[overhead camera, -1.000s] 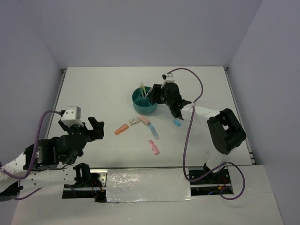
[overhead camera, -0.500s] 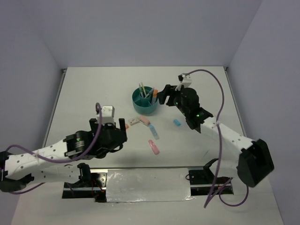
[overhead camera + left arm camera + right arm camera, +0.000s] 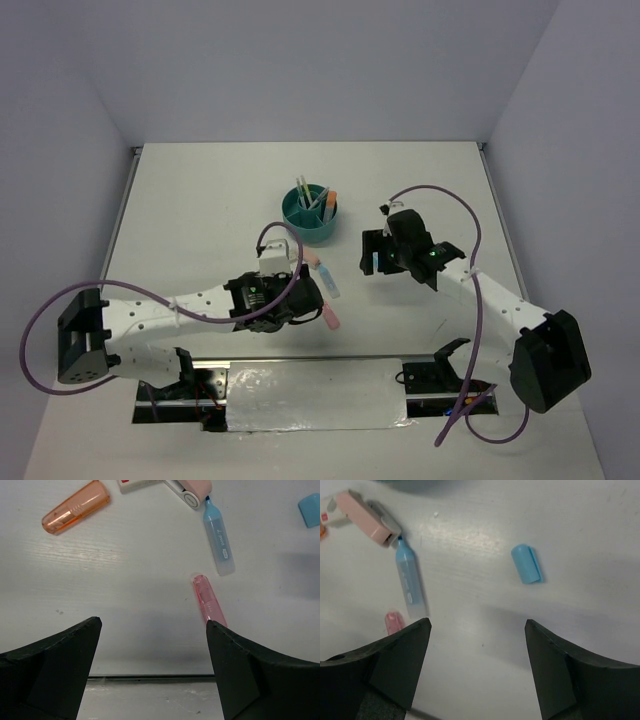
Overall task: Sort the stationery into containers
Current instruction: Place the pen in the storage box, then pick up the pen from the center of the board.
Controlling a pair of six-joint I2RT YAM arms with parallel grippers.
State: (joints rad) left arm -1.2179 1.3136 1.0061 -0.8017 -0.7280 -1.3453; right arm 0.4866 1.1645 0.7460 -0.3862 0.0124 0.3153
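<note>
Stationery is lying loose on a white table (image 3: pixel 200 200) as two robot arms are reaching over it, both empty-handed. The left gripper (image 3: pixel 152 625) is hanging with its jaws spread wide and holding nothing; a pink marker (image 3: pixel 209 600) is lying just inside its right finger, which makes it the likely next pick. An orange cap (image 3: pixel 76 507), a blue highlighter (image 3: pixel 218 542) and a pink-and-white stapler (image 3: pixel 192 490) are sitting farther ahead, the highlighter's tip touching the stapler. The right gripper (image 3: pixel 477 622), also wide open and empty, is hovering above a stubby blue cap (image 3: pixel 526 564), apparently lining up to come down around it. Beyond both arms, well apart from the loose pieces, the round teal organizer (image 3: pixel 295 225) is standing with several pens (image 3: pixel 305 192) upright in its compartments, suggesting the sorting is partly done. Plain pale lavender walls (image 3: pixel 300 70) are closing in the table on three sides, and a strip of silvery tape (image 3: pixel 310 385) is running along the near edge between the arm bases.
</note>
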